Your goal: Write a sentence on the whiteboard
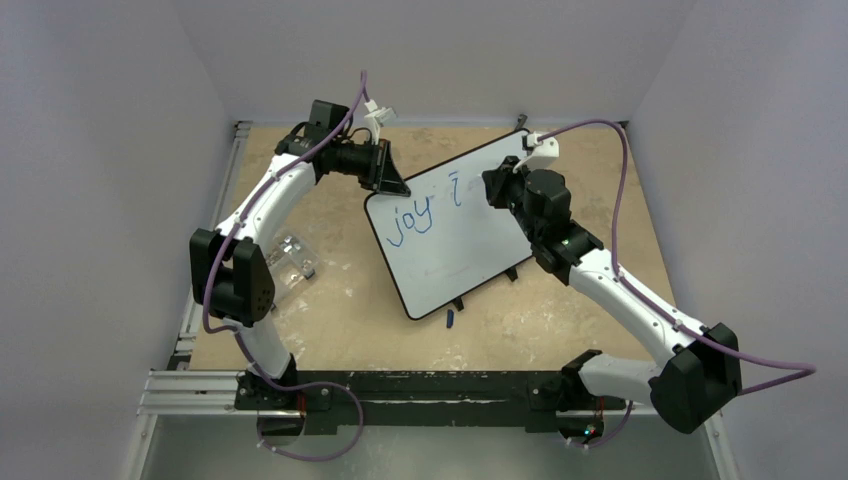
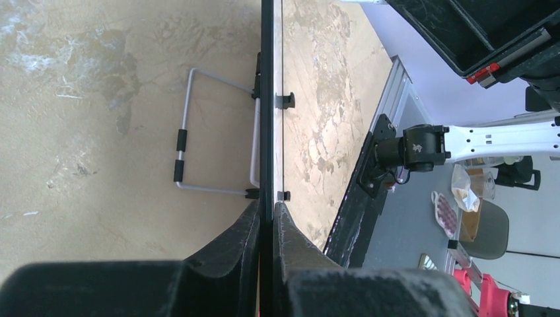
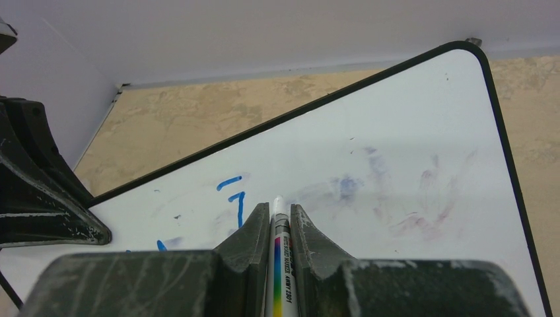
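The whiteboard stands tilted in the middle of the table, white with a thin black frame. Blue marker writing on it reads "joy" and then an "i"; the "i" also shows in the right wrist view. My left gripper is shut on the board's top left edge, seen edge-on between the fingers. My right gripper is shut on a white marker, its tip at the board just right of the "i". Faint purple smudges lie to the right.
A small blue cap lies on the table in front of the board. A clear plastic object lies by the left arm. The board's wire stand rests behind it. Walls close in on the table's far and side edges.
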{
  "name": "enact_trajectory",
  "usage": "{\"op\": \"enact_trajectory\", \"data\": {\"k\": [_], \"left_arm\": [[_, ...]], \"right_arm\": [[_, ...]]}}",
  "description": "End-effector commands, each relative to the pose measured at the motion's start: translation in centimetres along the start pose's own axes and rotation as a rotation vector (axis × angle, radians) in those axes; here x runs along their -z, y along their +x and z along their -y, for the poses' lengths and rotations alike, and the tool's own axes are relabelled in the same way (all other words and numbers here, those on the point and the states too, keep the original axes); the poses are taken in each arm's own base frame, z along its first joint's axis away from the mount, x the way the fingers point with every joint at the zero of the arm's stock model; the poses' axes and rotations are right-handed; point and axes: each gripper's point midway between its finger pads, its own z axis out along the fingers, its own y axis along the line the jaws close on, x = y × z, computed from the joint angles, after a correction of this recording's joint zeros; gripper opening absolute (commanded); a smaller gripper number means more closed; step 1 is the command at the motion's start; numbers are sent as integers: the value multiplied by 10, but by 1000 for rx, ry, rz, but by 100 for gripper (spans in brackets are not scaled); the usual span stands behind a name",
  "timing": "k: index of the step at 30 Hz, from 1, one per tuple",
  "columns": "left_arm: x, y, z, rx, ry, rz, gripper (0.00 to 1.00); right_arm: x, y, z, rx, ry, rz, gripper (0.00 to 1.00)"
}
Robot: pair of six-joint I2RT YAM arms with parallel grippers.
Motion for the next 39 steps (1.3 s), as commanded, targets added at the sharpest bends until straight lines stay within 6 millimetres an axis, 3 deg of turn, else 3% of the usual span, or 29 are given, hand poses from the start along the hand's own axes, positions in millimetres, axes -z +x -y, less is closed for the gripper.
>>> {"op": "enact_trajectory", "data": {"k": [1,21,30,39], "left_arm": [[17,-22,36,-140,56,81,0],[15,-19,32,-135,52,75,0],[14,-18,31,-131,50,70,0],[14,-18,31,-130,53,71,0]], "right_arm": [[3,-22,-1,-24,8,64,0],[-17,-13,6,-8,42,44,0],[-28,-13,-2,-7,12,34,0],[-36,0,-13,-5,-52,-9,0]]}}
